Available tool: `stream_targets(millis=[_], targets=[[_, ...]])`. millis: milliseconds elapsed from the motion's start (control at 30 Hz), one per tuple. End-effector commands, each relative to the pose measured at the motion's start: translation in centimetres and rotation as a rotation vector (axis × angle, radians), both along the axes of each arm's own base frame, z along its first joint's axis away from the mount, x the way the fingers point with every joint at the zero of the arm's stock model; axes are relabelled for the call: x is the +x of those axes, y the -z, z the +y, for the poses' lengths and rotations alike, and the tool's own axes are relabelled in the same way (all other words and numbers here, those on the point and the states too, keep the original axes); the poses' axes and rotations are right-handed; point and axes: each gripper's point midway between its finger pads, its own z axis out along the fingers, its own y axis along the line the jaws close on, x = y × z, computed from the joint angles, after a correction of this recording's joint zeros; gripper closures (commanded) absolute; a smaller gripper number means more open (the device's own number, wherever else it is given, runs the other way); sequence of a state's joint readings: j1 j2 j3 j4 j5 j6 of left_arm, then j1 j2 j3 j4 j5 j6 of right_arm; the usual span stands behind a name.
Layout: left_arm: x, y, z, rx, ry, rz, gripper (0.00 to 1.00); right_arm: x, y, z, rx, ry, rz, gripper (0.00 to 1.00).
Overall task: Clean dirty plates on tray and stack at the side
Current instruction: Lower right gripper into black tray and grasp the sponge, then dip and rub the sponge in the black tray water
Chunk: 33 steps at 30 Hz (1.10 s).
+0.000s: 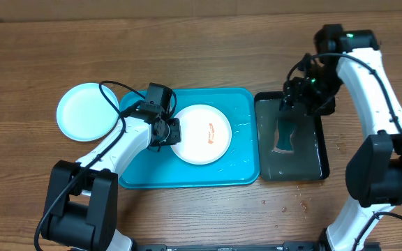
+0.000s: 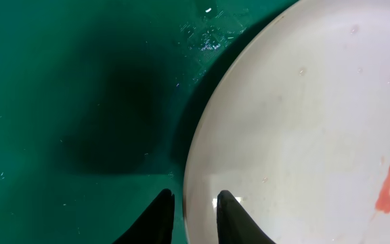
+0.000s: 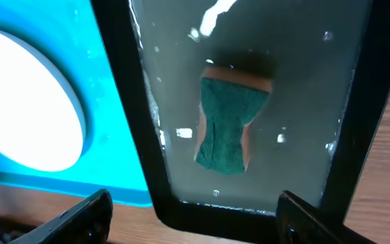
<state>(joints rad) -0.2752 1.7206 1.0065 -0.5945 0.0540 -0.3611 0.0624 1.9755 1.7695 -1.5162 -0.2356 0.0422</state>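
A white plate (image 1: pixel 201 134) with an orange-red smear lies on the turquoise tray (image 1: pixel 243 167). My left gripper (image 1: pixel 172 131) is at its left rim. In the left wrist view the fingers (image 2: pixel 195 203) straddle the rim of the plate (image 2: pixel 303 122), part open over the tray (image 2: pixel 80 81). A light blue plate (image 1: pixel 86 111) lies on the table left of the tray. The yellow-green plate is out of view. My right gripper (image 1: pixel 295 97) is open and empty above the black water tray; its fingers (image 3: pixel 195 217) stand wide apart. The white plate (image 3: pixel 19 102) also shows there.
The black tray (image 1: pixel 319 171) of water stands right of the turquoise tray, with a green sponge (image 1: pixel 285 136) lying in it, also seen in the right wrist view (image 3: pixel 227 125). Water drops lie on the wood in front of the black tray.
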Motion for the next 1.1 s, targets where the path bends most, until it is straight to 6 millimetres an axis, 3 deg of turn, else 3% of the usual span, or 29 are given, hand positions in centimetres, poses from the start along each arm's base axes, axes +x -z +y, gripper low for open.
stream_targets(millis=[0,367,500,800,833,900,933,1033,1067], targets=[[-0.5,0.6,0.2,0.028,0.026,0.014,0.76,-0.8,0.5,-0.4,-0.088,0.027,0.014,0.21],[-0.3,1.1,0.1,0.019,-0.004,0.013,0.80,-4.0,6.1,0.8,-0.109,-0.028,0.103,0.22],[-0.2,1.1,0.1,0.017,-0.010,0.011,0.79,-4.5,8.2,0.9,-0.109,-0.032,0.099,0.28],[-0.3,1.1,-0.1,0.017,-0.002,0.010,0.79,-4.8,10.6,0.2,-0.149,0.011,0.087,0.31],[-0.3,1.1,-0.1,0.017,-0.002,0.010,0.79,-4.9,10.7,0.1,-0.155,0.011,0.087,0.45],[-0.3,1.1,-0.1,0.017,-0.002,0.010,0.79,-5.0,10.8,-0.4,-0.181,0.007,0.089,0.86],[-0.3,1.1,-0.1,0.017,-0.002,0.010,0.78,-5.1,10.9,-0.7,-0.197,0.004,0.089,0.91],[-0.3,1.1,-0.1,0.016,-0.003,0.009,0.78,-5.0,10.9,-1.1,-0.214,0.005,0.086,0.90],[-0.2,1.1,-0.1,0.016,-0.003,0.008,0.78,-4.9,10.9,-1.1,-0.214,0.007,0.083,0.81]])
